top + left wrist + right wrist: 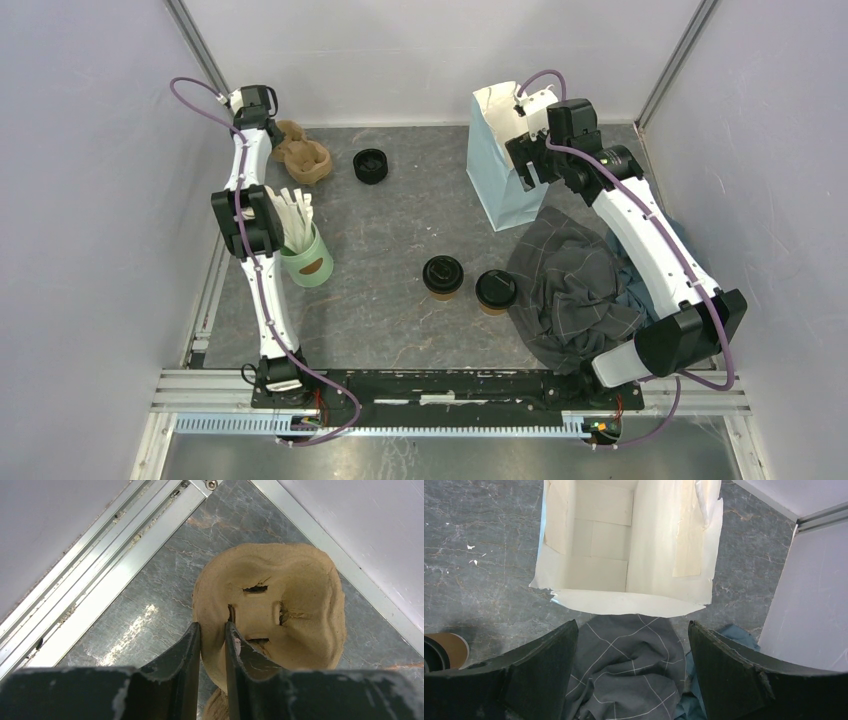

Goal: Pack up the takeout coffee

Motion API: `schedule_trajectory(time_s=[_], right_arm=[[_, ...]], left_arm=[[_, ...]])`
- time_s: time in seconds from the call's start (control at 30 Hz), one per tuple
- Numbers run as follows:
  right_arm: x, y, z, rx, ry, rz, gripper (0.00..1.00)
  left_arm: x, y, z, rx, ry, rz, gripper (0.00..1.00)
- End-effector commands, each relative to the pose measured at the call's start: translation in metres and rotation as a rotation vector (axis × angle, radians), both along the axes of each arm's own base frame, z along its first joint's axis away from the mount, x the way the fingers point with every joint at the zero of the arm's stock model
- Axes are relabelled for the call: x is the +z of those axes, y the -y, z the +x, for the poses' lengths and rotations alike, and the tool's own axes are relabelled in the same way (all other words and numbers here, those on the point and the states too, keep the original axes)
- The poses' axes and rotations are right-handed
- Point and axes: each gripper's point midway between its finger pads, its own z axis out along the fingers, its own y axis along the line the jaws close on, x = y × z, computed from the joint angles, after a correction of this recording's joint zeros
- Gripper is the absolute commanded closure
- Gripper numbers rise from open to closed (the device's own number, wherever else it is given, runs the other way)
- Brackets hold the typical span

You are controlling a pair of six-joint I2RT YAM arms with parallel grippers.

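Two takeout coffees stand mid-table: brown paper cups with black sip lids, one [442,277] just left of the other [495,291]. One cup's side [446,650] shows at the left edge of the right wrist view. My left gripper [212,627] is at the far left corner, shut on the rim of a tan pulp cup carrier [300,595], one finger on each side of its wall. That carrier [303,157] lies by the back wall. My right gripper [633,627] hangs open over the near edge of an open light-blue paper bag [497,185], whose white inside [604,545] looks empty.
A stack of black lids [371,166] sits behind the cups. A green cup of white sticks [306,260] stands beside the left arm. A crumpled grey checked cloth [575,285] over blue fabric lies under the right arm. Aluminium rails [100,575] border the table corner.
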Motion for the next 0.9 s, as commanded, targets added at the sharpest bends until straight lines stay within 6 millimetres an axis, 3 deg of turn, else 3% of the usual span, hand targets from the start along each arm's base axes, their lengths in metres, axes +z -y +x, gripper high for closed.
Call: schedule_trajectory(time_s=[0.0,0.63,0.87], right_arm=[[0.014,0.000,0.008,-0.001,0.050,0.022,0.12],[0.016,0.007,0.006,-0.015,0.057,0.037,0.12],[0.016,0.005,0.005,-0.009,0.059,0.046,0.12]], left_arm=[[0.037,-0.004,0.013,-0.013,0.085,0.049,0.83],[0.073,0.015,-0.005,0.014,0.145,-0.134,0.98],[0.070,0.033,-0.011,-0.057,0.119,-0.195,0.98]])
